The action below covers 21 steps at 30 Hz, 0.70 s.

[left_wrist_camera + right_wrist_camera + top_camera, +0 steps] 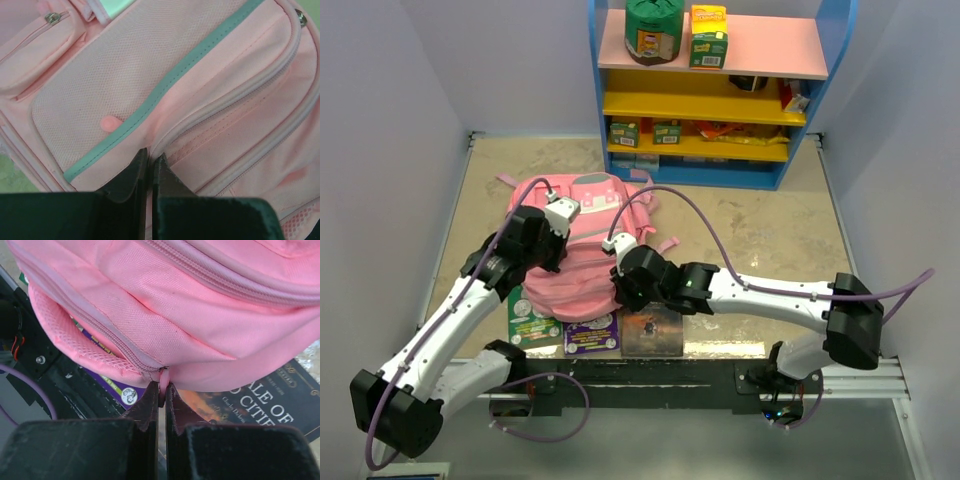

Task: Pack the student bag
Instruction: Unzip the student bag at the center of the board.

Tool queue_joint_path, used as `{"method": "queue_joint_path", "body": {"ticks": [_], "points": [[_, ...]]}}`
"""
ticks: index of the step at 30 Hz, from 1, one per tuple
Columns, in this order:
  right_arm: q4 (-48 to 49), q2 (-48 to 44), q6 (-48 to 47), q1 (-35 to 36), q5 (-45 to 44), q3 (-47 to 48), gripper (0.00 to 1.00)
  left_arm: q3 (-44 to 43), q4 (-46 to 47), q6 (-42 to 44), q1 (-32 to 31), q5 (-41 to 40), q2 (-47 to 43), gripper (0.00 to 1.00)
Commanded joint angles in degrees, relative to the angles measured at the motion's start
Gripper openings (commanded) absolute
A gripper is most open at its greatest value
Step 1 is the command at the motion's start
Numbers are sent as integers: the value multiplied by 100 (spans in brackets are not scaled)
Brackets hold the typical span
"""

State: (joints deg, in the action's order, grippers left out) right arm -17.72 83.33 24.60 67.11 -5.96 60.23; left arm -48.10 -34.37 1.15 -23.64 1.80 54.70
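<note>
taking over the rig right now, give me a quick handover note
Left gripper: fingers shut, apparently pinching fabric on the front of the student bag.
Right gripper: fingers shut on the zipper pull at the bag's near edge.
The bag lies flat mid-table, partly over a green book, a purple book and a dark book.
Done: both grips are set. The zip in the right wrist view looks closed, and nothing visibly packed.
Left: open the zip, load the books, close up.
</note>
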Motion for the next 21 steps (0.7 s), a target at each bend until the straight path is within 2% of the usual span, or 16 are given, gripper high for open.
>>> {"method": "queue_joint_path", "body": {"ticks": [1, 4, 8, 15, 21], "points": [[453, -19, 387, 487, 701, 507, 0, -60, 1521, -326, -9, 241, -38, 0], [322, -36, 466, 496, 614, 586, 0, -59, 1521, -326, -9, 189, -82, 0], [101, -238, 616, 470, 79, 394, 0, -173, 1425, -308, 87, 5, -231, 0], [295, -642, 643, 153, 209, -81, 0, -341, 1407, -299, 377, 259, -398, 0], [339, -704, 423, 4, 95, -28, 0, -288, 1380, -264, 413, 356, -390, 0]]}}
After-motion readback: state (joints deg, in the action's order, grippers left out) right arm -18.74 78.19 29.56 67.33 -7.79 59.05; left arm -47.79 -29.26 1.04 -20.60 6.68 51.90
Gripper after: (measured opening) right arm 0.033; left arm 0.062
